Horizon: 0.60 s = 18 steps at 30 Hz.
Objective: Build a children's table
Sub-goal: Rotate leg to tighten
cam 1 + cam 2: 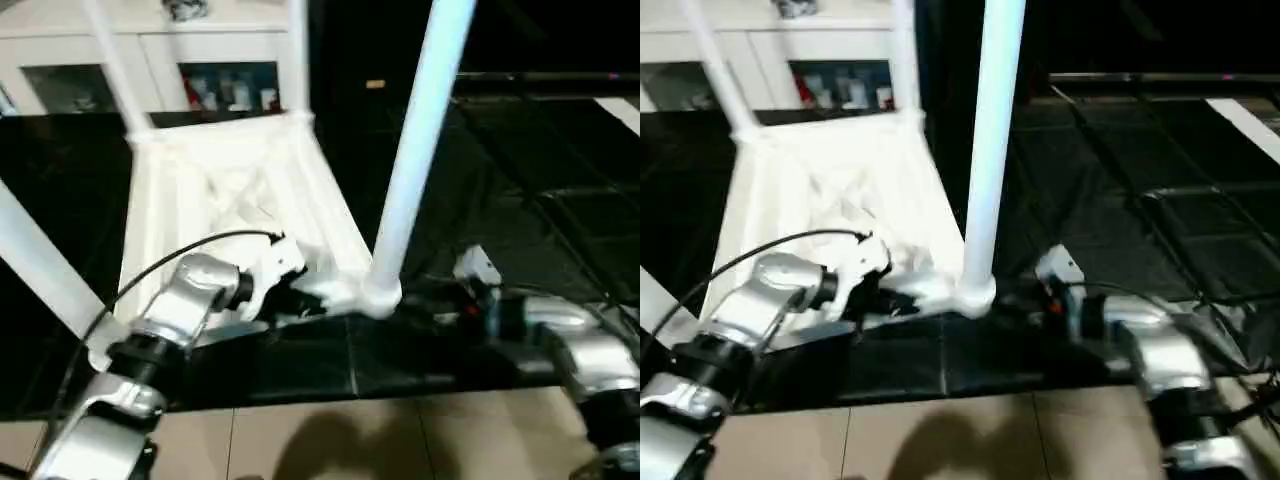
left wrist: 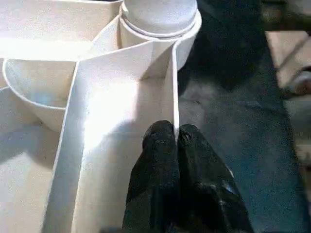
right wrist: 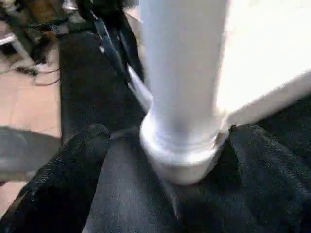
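The children's table (image 1: 230,190) lies upside down on the black-covered table top (image 1: 520,210), centre-left of the head frame, its ribbed underside facing up and legs rising from the corner sockets. My left hand (image 2: 176,141) is closed, its 2 black fingers pinching a thin upright rib (image 2: 174,87) of the underside near the front corner. My right hand (image 3: 165,160) is spread wide, its fingers either side of the base of the near-right leg (image 1: 420,140), which stands in its socket (image 1: 380,295). The white cabinet (image 1: 150,60) sits in the upper left.
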### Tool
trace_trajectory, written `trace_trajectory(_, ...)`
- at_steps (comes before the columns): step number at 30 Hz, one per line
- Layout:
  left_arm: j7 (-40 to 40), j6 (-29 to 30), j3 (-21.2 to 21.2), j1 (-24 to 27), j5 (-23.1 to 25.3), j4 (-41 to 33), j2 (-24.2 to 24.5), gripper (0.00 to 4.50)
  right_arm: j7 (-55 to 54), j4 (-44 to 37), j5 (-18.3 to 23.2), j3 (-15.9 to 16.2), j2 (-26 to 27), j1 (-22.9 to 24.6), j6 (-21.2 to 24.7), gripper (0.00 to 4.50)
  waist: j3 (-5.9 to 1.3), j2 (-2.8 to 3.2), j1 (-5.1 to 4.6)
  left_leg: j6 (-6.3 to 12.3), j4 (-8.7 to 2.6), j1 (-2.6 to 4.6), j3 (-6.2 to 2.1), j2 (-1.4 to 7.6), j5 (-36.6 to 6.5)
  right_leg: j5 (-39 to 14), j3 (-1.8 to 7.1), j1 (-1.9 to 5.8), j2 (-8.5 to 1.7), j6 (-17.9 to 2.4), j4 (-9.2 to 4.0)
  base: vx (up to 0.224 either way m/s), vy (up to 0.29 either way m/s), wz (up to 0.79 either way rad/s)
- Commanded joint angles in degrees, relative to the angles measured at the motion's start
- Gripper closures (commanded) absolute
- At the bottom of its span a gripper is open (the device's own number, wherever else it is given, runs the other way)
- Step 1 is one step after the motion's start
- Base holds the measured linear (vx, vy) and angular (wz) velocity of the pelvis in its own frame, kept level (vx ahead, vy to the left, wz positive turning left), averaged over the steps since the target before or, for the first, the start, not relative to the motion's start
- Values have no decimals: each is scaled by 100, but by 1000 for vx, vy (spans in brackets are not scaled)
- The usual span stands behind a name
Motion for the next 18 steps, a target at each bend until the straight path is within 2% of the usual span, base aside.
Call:
trace_trajectory(1, -657, -239, -515, 72, 13, -95, 31, 450, 367, 98, 61, 92, -36, -251, -241, 24, -328, -77, -7, 790, -317, -5, -63, 365, -391, -462, 326, 313, -486, -1502, -313, 0, 0, 0)
trace_trajectory(3, -810, -333, -563, 51, 11, -116, 84, 450, 531, 232, 33, 168, 8, -381, -341, 24, -327, -58, 29, 769, -312, 27, -55, 380, -377, -440, 334, 284, -483, -1532, -305, 0, 0, 0)
trace_trajectory(7, -952, -449, -634, 11, 40, -131, 134, 450, 770, 418, -1, 328, 129, -554, -423, 24, -333, -51, 74, 696, -311, 19, -46, 394, -411, -374, 333, 290, -481, -1574, -279, 0, 0, 0)
trace_trajectory(12, -962, -578, -670, -86, 101, -45, 162, 450, 1214, 670, -40, 536, 257, -723, -472, 73, -331, -74, 88, 621, -311, 6, -45, 380, -509, -565, 334, 301, -497, -1518, -291, 0, 0, 0)
trace_trajectory(18, -960, -596, -649, -131, 93, -16, 173, 450, 1380, 818, -125, 679, 292, -810, -496, 130, -353, -86, 106, 665, -291, -3, -48, 381, -309, -337, 330, 306, -494, -1519, -249, 0, 0, 0)
